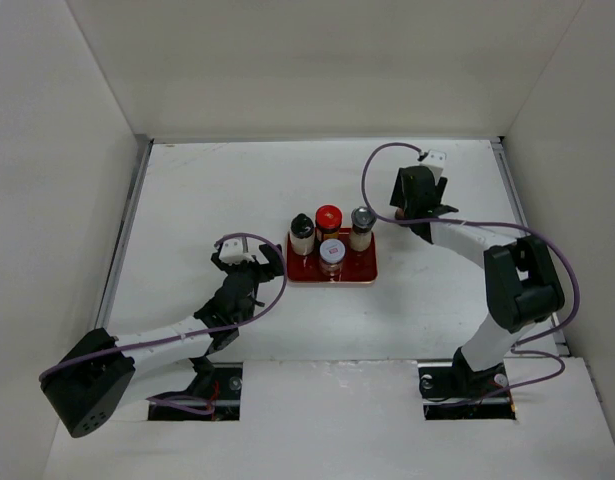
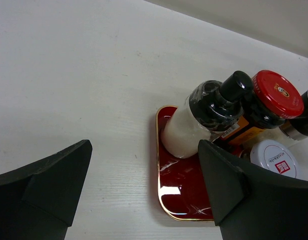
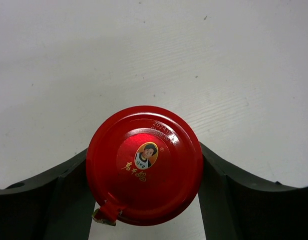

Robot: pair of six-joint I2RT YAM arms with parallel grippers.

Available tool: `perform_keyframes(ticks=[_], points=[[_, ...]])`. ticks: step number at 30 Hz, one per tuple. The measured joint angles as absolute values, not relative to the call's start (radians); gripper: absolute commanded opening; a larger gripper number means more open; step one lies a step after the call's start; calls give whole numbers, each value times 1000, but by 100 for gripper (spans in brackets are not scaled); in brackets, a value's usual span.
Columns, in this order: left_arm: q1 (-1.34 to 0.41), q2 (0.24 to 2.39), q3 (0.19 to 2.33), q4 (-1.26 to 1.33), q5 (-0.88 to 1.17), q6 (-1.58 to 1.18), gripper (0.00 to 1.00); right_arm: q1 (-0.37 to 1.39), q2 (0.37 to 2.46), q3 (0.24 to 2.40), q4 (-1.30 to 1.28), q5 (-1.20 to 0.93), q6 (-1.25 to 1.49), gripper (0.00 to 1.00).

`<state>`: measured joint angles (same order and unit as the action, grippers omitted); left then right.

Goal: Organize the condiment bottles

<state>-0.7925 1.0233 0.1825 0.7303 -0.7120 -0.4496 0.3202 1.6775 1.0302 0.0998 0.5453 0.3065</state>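
Note:
A flat red tray point(image 1: 359, 272) in the middle of the table holds several condiment bottles: a black-capped white one point(image 1: 303, 230), a red-capped one point(image 1: 329, 219), a silver-capped one point(image 1: 362, 223) and a pale-capped one point(image 1: 332, 251). My left gripper point(image 1: 249, 256) is open and empty just left of the tray. In the left wrist view point(image 2: 143, 146) the tray's gold-rimmed corner point(image 2: 166, 195) and the black-capped bottle point(image 2: 194, 125) lie between its fingers. My right gripper point(image 1: 412, 208) is right of the tray, shut on a second red-capped jar point(image 3: 143, 165), seen from above.
White walls enclose the table on the left, back and right. A metal rail point(image 1: 127, 230) runs along the left edge. Purple cables loop over both arms. Bare table lies behind the tray and around the right gripper.

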Motion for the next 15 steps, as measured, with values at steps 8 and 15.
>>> perform_keyframes(ticks=[8, 15], points=[[-793, 1021, 183, 731, -710, -450, 88, 313, 1637, 979, 117, 542, 319, 59], [-795, 991, 183, 738, -710, -450, 88, 367, 1383, 783, 59, 591, 340, 59]])
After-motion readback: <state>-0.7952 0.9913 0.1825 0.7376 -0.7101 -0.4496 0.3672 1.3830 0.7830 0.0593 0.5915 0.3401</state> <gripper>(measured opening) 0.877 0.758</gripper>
